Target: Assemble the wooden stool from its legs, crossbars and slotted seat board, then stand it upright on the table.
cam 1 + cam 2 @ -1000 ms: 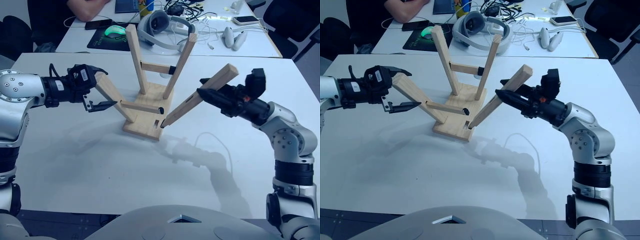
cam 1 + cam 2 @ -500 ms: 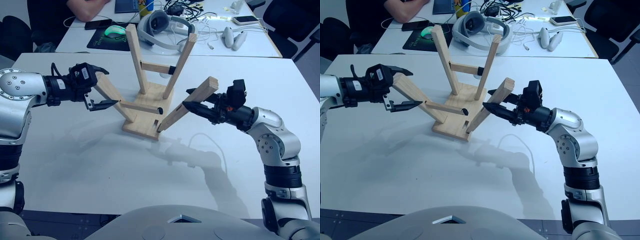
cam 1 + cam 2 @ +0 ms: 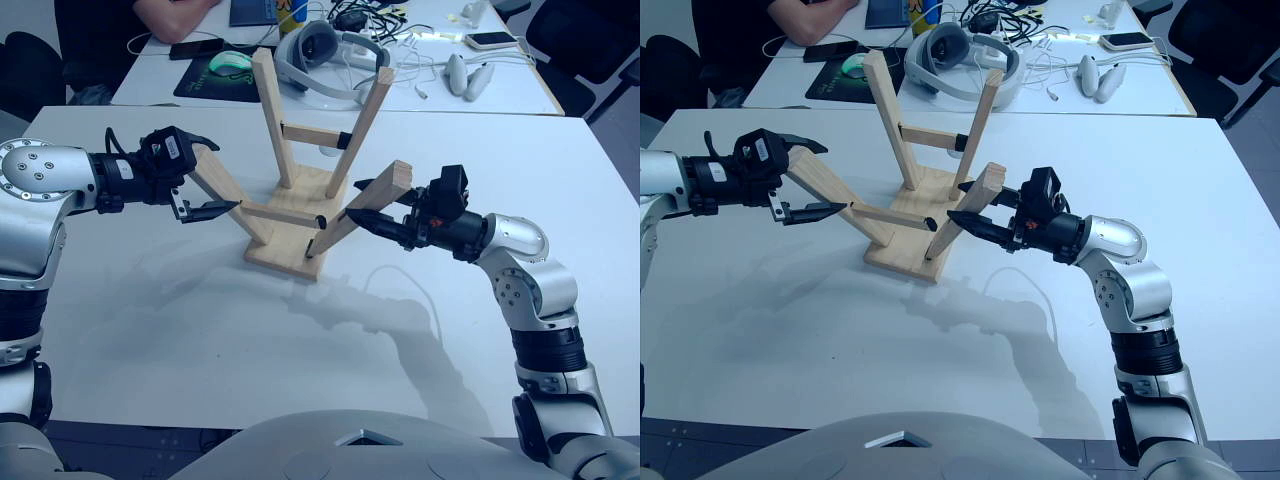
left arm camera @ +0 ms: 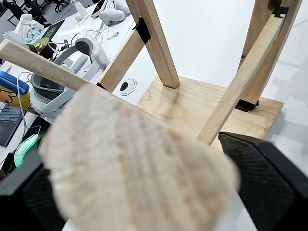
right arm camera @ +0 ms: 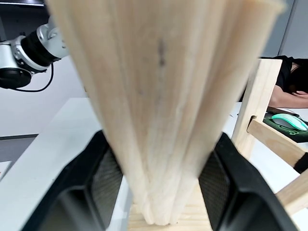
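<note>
The slotted seat board (image 3: 283, 256) lies flat on the white table (image 3: 200, 330). Two legs (image 3: 270, 115) stand up from its far side, joined by a crossbar (image 3: 312, 135). My left gripper (image 3: 220, 176) is shut on a third leg (image 4: 130, 163), which leans out to the left with a crossbar (image 3: 282, 213) running from it toward the right. My right gripper (image 3: 368, 203) is shut on the fourth leg (image 5: 159, 96). That leg slants down to the board's near right corner. Its pads (image 5: 91, 187) press on both sides of the wood.
On the table behind lie a white headset (image 3: 320, 50), a green mouse (image 3: 232, 62), two controllers (image 3: 465, 75), a phone (image 3: 490, 40) and tangled cables. Bare white tabletop stretches in front of the stool and to both sides.
My right gripper has carried the fourth leg leftward and steeper, bringing its lower end to the board's near right corner. The left arm has barely moved.
</note>
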